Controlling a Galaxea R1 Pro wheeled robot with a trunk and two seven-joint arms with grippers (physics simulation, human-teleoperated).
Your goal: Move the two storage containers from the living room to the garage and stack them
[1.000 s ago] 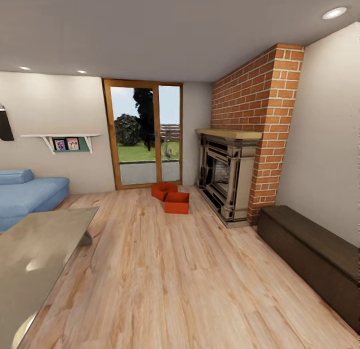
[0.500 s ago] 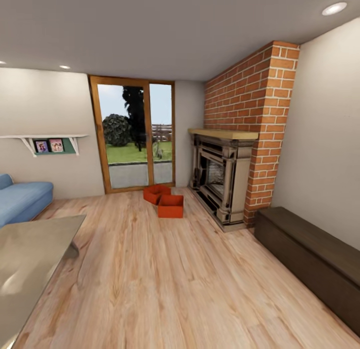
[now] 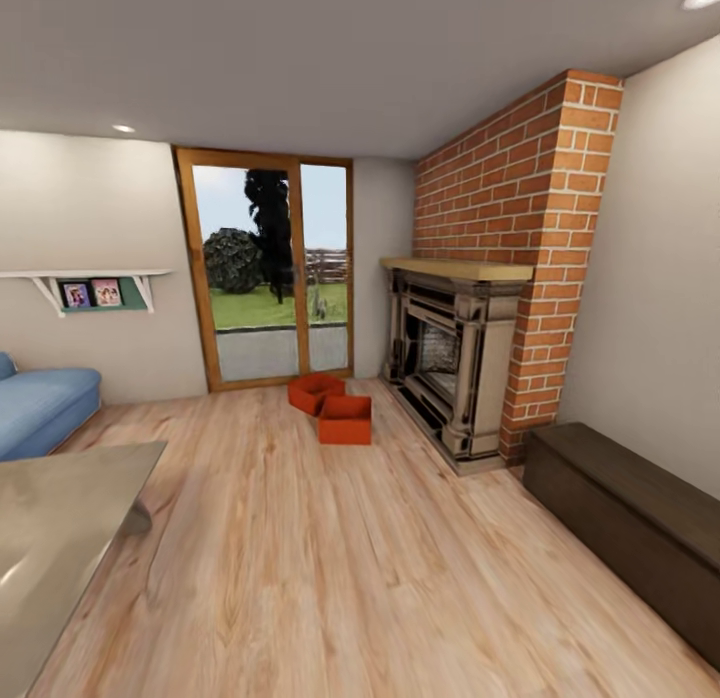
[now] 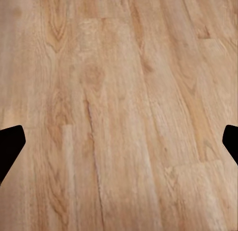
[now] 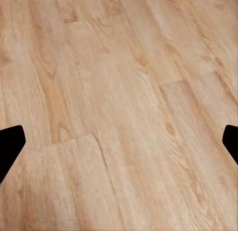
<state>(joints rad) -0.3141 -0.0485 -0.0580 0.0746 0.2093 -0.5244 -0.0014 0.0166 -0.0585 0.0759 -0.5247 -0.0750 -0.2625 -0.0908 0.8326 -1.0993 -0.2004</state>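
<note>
In the living room, the two storage containers sit on the light wood-plank flooring in front of the glass doors. The nearer rust-red bin (image 3: 345, 420) stands square to me, and the farther one (image 3: 314, 391) lies turned at an angle just behind it, close against its corner. Both are several steps ahead of me, left of the fireplace (image 3: 448, 368). My left gripper (image 4: 119, 144) hangs open over bare planks, its dark fingertips (image 4: 10, 144) far apart. My right gripper (image 5: 119, 144) is likewise open above the planks, with nothing between its fingertips (image 5: 10, 144).
A glossy table (image 3: 60, 538) fills the near left. A blue sofa (image 3: 40, 406) stands at the left wall. A dark low bench (image 3: 630, 518) runs along the right wall beside the brick chimney (image 3: 540, 238). Open plank floor (image 3: 330, 558) leads to the bins.
The whole head view has shifted: the camera turned a little right and came slightly closer, so the sofa and table slid leftward. The bins themselves have not moved.
</note>
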